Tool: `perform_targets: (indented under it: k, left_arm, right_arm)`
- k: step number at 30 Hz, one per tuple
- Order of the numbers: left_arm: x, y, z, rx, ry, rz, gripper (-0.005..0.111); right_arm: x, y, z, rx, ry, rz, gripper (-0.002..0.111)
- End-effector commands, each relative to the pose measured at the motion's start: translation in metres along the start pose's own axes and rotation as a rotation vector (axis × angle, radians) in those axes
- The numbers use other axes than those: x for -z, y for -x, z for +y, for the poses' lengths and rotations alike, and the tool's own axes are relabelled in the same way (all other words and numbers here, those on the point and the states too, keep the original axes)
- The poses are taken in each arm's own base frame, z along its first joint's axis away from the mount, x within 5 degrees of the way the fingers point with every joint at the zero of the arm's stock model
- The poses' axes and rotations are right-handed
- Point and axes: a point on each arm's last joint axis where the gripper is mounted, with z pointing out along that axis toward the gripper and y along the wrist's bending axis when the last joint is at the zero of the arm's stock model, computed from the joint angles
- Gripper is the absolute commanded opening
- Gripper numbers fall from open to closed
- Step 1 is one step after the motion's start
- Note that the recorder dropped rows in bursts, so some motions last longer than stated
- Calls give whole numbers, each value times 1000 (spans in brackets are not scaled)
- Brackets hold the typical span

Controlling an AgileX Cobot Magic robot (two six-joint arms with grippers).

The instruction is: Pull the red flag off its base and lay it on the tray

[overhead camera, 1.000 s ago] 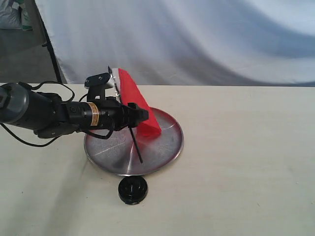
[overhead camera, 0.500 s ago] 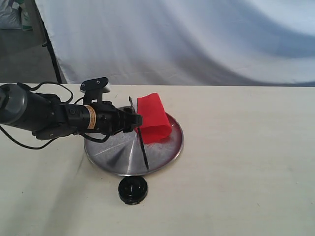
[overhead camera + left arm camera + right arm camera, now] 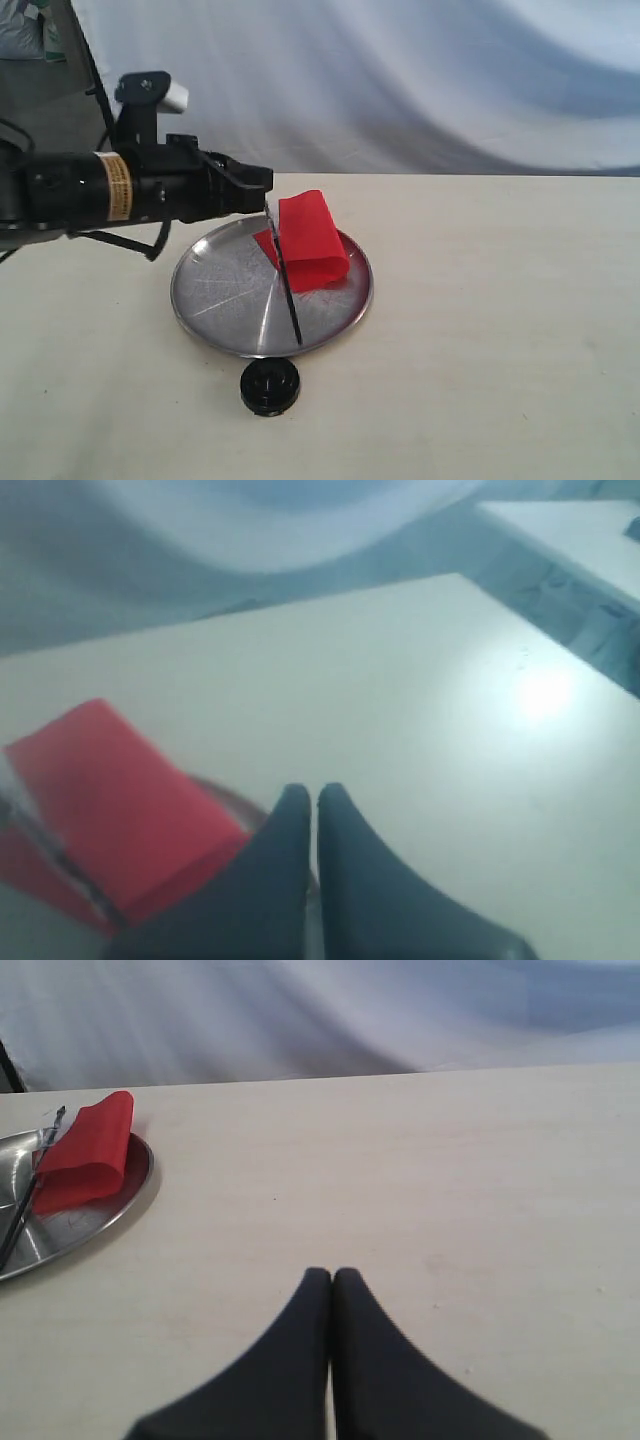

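So the left gripper (image 3: 264, 181) is pinched shut on nothing, hovering high above the round shiny silver metal tray (image 3: 215, 290). The right gripper (image 3: 332, 1278) is closed and empty too, well off to the side. The small red cloth flag on its thin black pole (image 3: 310, 240) lies on the tray, pole running far rim to near rim toward the round black plastic base (image 3: 269, 385), so looks done to me.
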Motion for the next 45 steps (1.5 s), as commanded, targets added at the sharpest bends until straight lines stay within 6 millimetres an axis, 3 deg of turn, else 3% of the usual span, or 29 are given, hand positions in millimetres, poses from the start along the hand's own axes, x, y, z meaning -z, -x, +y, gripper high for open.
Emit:
perform_targets:
  k: [1,4,9,15,20,24,29,45]
  left_arm:
    - [47,15,-33,-98,-97,-92,0]
    - [81,15,-50,-129,-94,-141,0]
    - [131,-2,-67,-163,-43,-189,0]
    - [191,-32,-75,-205,142,-260,0]
    - [222,-68,-79,-213,209,-332,0]
    - [234,-98,-80,-198,200,-383,0]
    - [235,-128,-76,-198,200,-383,0]
    - [236,-126,-82,-161,134,-417,0]
  right_arm:
    - [0,0,-1,10,-8,-8,0]
    - [0,0,-1,10,-8,-8,0]
    - [0,0,-1,10,-8,-8,0]
    - [0,0,-1,10,-8,-8,0]
    - [0,-1,-1,10,-8,-8,0]
    - [0,-1,-1,10,-8,-8,0]
    - [0,-1,-1,10,-8,-8,0]
    - [0,-1,-1,10,-8,-8,0]
